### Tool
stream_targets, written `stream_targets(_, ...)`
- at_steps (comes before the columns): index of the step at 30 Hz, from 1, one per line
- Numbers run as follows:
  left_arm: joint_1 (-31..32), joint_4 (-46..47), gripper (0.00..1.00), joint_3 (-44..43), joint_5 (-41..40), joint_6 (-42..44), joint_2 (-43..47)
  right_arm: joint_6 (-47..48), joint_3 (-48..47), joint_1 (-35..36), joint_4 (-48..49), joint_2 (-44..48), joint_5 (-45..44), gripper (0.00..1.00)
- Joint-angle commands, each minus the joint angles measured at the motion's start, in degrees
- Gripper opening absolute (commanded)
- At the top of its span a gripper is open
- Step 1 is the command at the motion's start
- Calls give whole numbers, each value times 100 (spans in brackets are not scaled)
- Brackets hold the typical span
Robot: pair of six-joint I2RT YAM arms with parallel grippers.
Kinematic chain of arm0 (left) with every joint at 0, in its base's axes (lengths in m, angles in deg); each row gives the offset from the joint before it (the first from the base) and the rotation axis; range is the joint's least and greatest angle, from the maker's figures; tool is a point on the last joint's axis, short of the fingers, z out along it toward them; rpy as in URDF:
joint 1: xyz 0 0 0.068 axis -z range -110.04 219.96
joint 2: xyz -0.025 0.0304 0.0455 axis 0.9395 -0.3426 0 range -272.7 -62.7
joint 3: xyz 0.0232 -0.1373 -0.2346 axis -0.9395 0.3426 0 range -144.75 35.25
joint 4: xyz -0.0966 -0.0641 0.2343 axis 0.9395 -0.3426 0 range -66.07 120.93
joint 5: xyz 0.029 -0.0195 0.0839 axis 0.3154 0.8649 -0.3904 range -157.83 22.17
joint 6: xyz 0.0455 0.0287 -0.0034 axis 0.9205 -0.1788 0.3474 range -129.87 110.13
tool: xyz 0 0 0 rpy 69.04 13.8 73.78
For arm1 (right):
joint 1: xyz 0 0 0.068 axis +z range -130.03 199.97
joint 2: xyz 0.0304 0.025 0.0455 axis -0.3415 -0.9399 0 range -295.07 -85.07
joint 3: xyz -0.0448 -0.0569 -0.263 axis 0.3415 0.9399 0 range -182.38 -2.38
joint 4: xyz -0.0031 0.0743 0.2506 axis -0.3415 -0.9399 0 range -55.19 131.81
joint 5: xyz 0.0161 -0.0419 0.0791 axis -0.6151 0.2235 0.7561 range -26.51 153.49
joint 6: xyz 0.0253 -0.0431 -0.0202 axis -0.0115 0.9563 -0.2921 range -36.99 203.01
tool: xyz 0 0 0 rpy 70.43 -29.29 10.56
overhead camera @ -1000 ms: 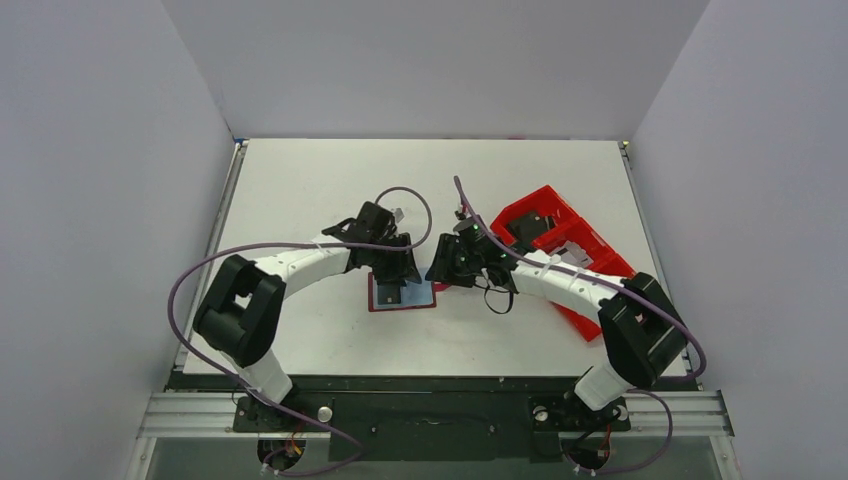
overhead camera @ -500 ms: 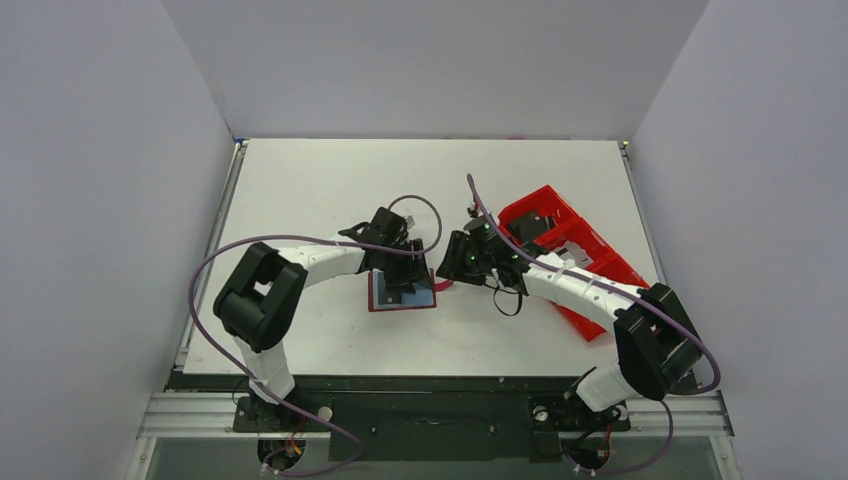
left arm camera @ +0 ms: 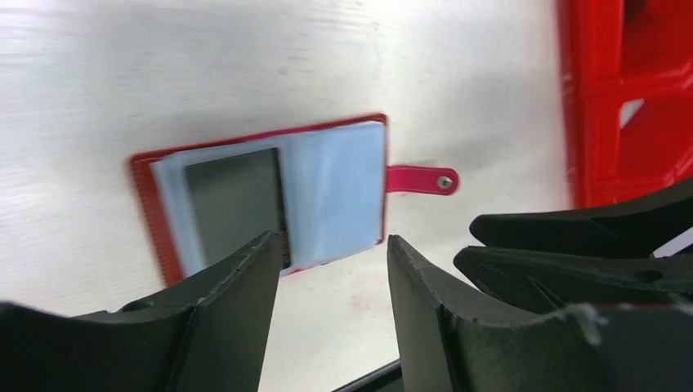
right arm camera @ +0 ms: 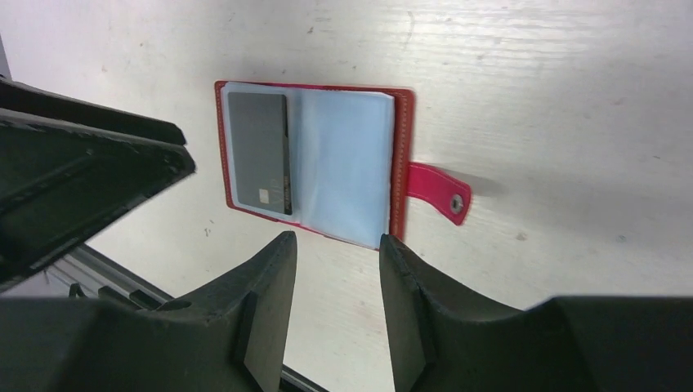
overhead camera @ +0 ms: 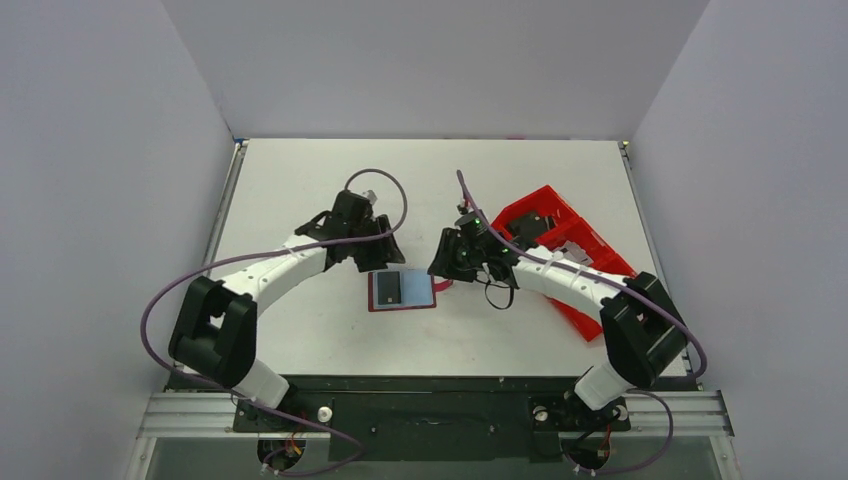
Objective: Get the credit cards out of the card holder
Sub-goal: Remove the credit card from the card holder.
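Red card holder (overhead camera: 402, 291) lying open flat on the white bench (overhead camera: 300, 180), centre of the frame. A dark grey card (right arm camera: 259, 153) sits in its left sleeve, and a snap strap (right arm camera: 437, 190) pokes out to the right. The left jaws and right jaws both stand apart, empty.

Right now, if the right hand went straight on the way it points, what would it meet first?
Probably the open card holder just ahead of the right hand; depth is unclear.
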Motion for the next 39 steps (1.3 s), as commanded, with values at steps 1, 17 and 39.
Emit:
stream_targets(1,-313,-430,45,369,-474,226,428,-95,-450,231,356,-451,272,38)
stream_targets(17,-467,-36,0,897,-404,252,139,-442,-1236,635,866,-1817,697,35)
stream_targets(39,-446,201,0,999,-493,164,-341,-626,-1047,550,1287,-2289,860,32)
